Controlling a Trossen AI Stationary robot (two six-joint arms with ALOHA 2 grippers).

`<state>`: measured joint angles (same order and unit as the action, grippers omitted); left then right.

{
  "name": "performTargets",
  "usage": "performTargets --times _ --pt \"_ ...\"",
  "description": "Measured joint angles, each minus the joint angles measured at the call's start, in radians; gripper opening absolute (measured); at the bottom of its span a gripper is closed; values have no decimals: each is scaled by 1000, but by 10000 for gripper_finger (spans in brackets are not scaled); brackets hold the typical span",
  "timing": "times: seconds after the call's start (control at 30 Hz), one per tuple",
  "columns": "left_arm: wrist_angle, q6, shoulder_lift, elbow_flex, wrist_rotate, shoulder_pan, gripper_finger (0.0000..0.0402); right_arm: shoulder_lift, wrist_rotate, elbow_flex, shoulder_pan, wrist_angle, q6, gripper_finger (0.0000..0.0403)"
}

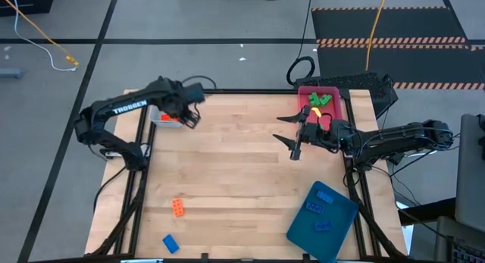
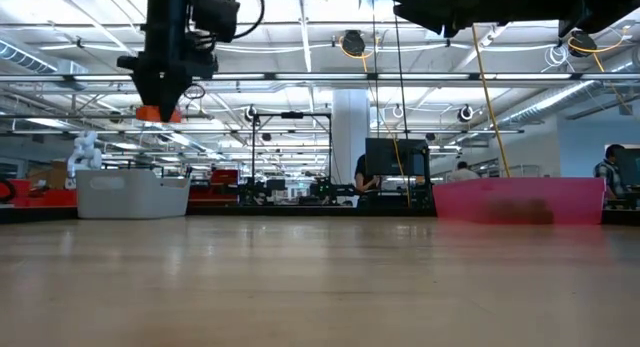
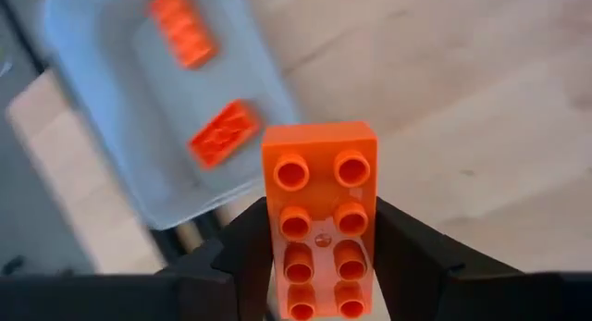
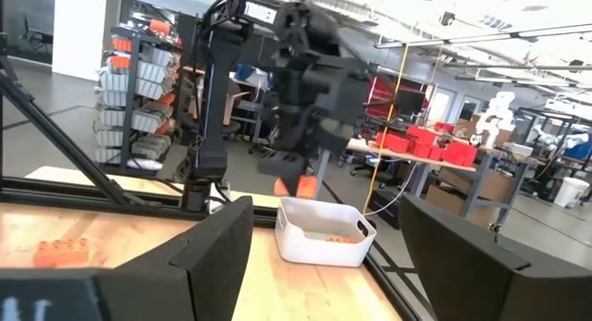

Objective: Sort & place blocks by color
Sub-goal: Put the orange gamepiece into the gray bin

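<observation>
Above the table's [image 1: 227,164] far-left edge, over the pale tray [image 3: 120,99] with two orange bricks, hangs the left gripper [image 3: 319,256], clamped on an orange block [image 3: 319,219], likely for dropping. Near the pink tray [image 1: 337,111], right gripper [image 1: 295,138], fingers apart, empty.

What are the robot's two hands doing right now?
Left gripper: shut on an orange block, over the pale tray.
Right gripper: open, empty.

Orange block's [image 3: 319,224] lower end cut off
</observation>
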<state>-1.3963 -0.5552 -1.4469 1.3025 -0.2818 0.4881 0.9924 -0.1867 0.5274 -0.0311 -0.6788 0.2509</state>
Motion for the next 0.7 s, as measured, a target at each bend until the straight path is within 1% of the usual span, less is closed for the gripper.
performTargets --times 0.17,0.23,0.27,0.33,0.5,0.57,0.63,0.7 --pt "-34 55 -6 -16 -14 122 143 0 2 0 0 5 -4 264" --pt "-24 62 -8 -26 -14 152 144 0 2 0 0 12 -4 264" --pt "-15 72 -10 -29 -14 164 151 0 3 0 0 12 -4 264" --pt "-14 97 -8 -35 -15 187 177 0 3 0 0 11 -4 264" --pt "-25 116 -8 -49 -33 250 272 0 3 0 0 11 -4 264" --pt "-28 116 -8 -54 -34 272 303 0 4 0 0 11 -4 264" --pt "-32 116 -8 -55 -35 286 327 0 4 0 0 11 -8 264" --pt "-39 119 -8 -55 -35 286 342 0 4 0 0 11 -9 264"
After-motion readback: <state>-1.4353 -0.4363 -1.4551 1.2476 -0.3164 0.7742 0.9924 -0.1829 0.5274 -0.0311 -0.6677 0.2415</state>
